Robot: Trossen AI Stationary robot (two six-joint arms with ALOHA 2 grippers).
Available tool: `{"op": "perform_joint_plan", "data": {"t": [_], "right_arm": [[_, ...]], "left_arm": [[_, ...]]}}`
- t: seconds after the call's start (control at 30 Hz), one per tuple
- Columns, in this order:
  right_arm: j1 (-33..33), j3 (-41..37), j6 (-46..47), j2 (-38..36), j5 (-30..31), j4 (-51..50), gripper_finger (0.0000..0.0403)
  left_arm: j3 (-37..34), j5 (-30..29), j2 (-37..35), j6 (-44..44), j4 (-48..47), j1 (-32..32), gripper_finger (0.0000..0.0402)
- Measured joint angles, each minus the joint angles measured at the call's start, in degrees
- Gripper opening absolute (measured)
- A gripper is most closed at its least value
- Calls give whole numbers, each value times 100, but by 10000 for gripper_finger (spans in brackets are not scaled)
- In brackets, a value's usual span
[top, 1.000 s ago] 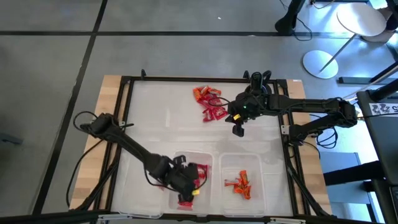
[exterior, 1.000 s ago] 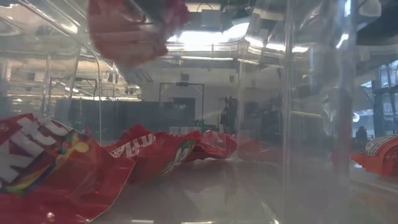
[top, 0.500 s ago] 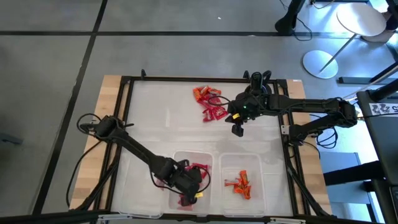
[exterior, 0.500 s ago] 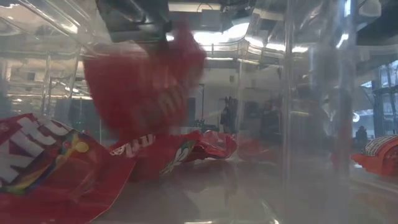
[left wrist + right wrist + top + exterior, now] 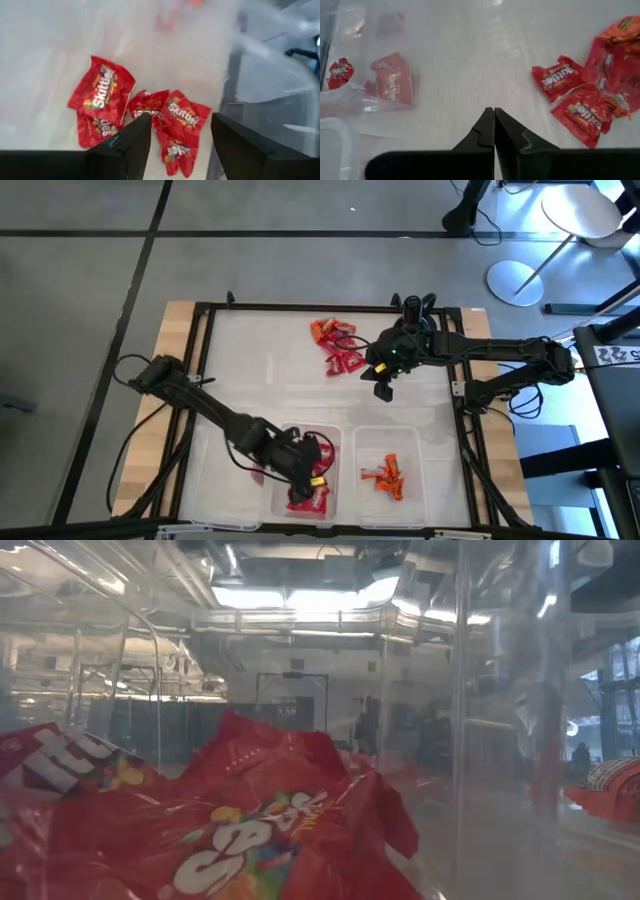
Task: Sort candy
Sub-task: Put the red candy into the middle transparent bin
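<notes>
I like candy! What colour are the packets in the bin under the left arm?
Red packets, with white writing; clearest in the left wrist view.

The red candy packets (image 5: 102, 90) are glossy, crinkled foil; the bin (image 5: 279, 442) holding them is clear, smooth plastic on the wooden table (image 5: 180, 320).

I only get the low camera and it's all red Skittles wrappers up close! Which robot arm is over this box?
Observer: The left gripper hangs over the middle bin; its fingers are apart with nothing between them.
Operator: How many Skittles packets are in there?
Observer: The left wrist view shows about five, lying loose on the bin floor.
Operator: What's the other arm doing?
Observer: The right gripper is shut and empty, hanging beside the unsorted candy pile at the far side of the table.
Operator: What's in the next box?
Observer: Orange pieces in the right bin.
</notes>
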Motion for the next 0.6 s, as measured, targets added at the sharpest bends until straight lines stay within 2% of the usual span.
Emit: {"op": "perform_joint_plan", "data": {"t": [0.13,0.33,0.47,0.6], "right_arm": [[-1,0,-221,0,-2,44,3],[-1,0,-493,0,17,70,3],[-1,141,-603,0,748,38,3],[-69,379,-1114,0,883,41,4]], "left_arm": [[-8,-163,-495,179,-194,158,182],[-4,-802,-1121,809,-545,679,168],[-6,-873,-1490,1309,-876,1416,162],[-6,-859,-1733,1659,-1573,2331,161]]}}
